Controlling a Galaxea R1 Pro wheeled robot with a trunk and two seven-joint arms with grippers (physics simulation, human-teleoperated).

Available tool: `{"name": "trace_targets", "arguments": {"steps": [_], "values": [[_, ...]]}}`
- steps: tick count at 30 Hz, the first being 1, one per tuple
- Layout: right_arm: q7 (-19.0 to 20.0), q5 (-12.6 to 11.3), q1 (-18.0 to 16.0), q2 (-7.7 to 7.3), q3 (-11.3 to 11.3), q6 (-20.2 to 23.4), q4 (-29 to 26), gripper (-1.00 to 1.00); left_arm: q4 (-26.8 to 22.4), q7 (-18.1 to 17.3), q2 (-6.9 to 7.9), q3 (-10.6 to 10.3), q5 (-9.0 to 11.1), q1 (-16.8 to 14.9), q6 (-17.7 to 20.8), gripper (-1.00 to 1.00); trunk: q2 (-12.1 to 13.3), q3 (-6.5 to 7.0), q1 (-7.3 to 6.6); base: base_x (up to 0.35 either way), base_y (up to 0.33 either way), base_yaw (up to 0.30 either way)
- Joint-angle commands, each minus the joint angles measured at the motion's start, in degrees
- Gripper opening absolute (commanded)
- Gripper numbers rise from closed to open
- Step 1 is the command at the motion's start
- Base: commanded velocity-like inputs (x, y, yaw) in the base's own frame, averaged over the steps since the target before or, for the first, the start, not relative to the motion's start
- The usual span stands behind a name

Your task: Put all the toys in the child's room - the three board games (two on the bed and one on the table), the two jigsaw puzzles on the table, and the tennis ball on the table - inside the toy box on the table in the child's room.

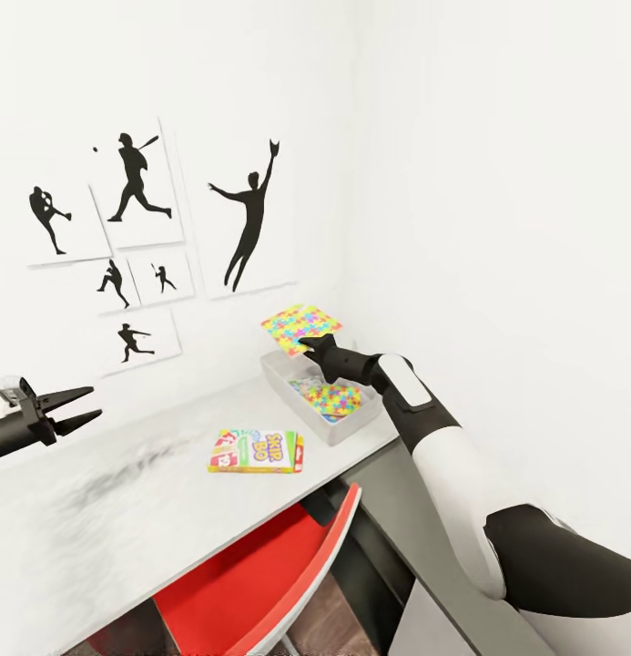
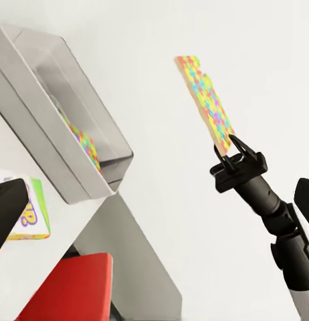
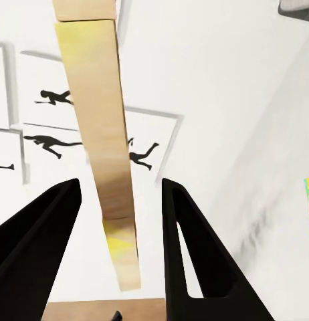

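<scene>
Multicolour jigsaw puzzle (image 1: 300, 327), a thin flat sheet of yellow, pink, blue and green interlocking pieces, pinched at its near edge by the right gripper (image 1: 312, 346) and held in the air above the far end of the toy box (image 1: 338, 426). Second puzzle sheet (image 1: 328, 398) lying flat inside that box, a shallow pale grey plastic bin with sloping walls, set near the right end of the table (image 1: 124, 510). Light grey, smooth tabletop, faintly smudged at left; a darker grey section at near right. Printed game box (image 1: 257, 451), flat and glossy with green, yellow and red panels, resting on the table just left of and nearer than the bin, apart from it. Left gripper (image 1: 71, 407) at far left, black pointed fingers spread apart, holding nothing. Red chair (image 1: 260, 583) tucked under the near table edge. Black silhouette sports pictures (image 1: 133, 237) on the white wall.

From the left wrist: held puzzle (image 2: 207, 101) seen edge-on and tilted, clamped in the black right gripper (image 2: 233, 152); bin (image 2: 67, 120) seen from the side. From the right wrist: plain tan cardboard-like side edge of the puzzle (image 3: 106, 140) between the two black fingers (image 3: 34, 247), colours hidden apart from a yellow patch.
</scene>
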Motion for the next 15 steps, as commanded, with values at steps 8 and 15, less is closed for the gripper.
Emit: {"name": "trace_targets", "arguments": {"steps": [8, 15], "values": [[-0.5, -0.4, 0.0, 0.0, -0.1, 0.1, 0.1, -1.0, 0.0, -0.3, 0.02, -2.9, -0.2, -0.2, 0.6, 1.0, -0.1, -0.87, 0.04, 0.0, 0.0, 0.085], [-0.5, -0.5, 0.1, 0.0, -0.1, 0.1, 0.0, -1.0, 0.0, -0.3, 0.0, -3.1, -0.2, -0.2, 0.6, 1.0, -0.1, -1.52, 0.04, 0.0, 0.0, 0.013]]}}
